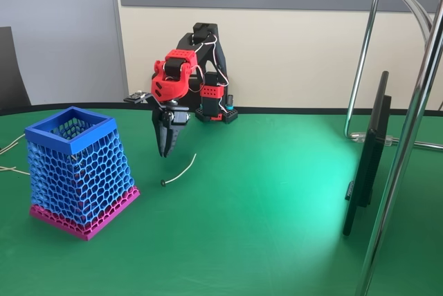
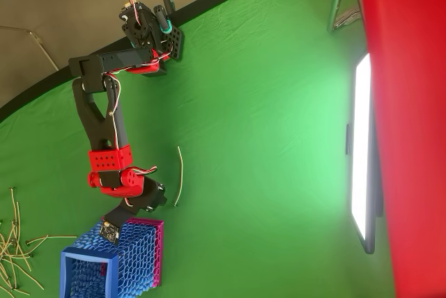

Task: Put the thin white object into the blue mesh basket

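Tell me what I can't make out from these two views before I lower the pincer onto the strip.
- Pincer opening: in the fixed view the black fingers overlap; in the overhead view the red wrist covers them.
- Height of the fingertips above the green cloth table: neither view settles it.
- Thin white curved strip: its dark ring end is too small to read.
- Tall blue honeycomb mesh basket: cut by the overhead view's bottom edge.

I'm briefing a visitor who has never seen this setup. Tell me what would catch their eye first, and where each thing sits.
The red and black robot arm stands out at the back of the green table, its gripper pointing down just above the cloth. In the fixed view, the blue mesh basket with its pink base stands at the left. The thin white strip lies flat in front of the arm, just right of the gripper.
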Controlling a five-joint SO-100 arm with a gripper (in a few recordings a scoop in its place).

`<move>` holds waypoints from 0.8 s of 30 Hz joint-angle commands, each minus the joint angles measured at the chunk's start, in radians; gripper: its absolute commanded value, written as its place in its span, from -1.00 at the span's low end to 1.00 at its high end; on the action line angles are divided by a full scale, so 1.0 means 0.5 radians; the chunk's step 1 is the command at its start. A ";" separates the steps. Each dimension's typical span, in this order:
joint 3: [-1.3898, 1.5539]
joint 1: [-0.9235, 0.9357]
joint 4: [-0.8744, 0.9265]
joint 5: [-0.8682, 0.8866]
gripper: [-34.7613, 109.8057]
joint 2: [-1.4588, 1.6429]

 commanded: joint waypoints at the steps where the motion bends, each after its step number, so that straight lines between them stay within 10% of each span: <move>1: -0.077 -0.009 0.003 -0.086 -0.36 -0.006; 24: -0.494 -0.086 0.135 -0.310 -0.31 -0.414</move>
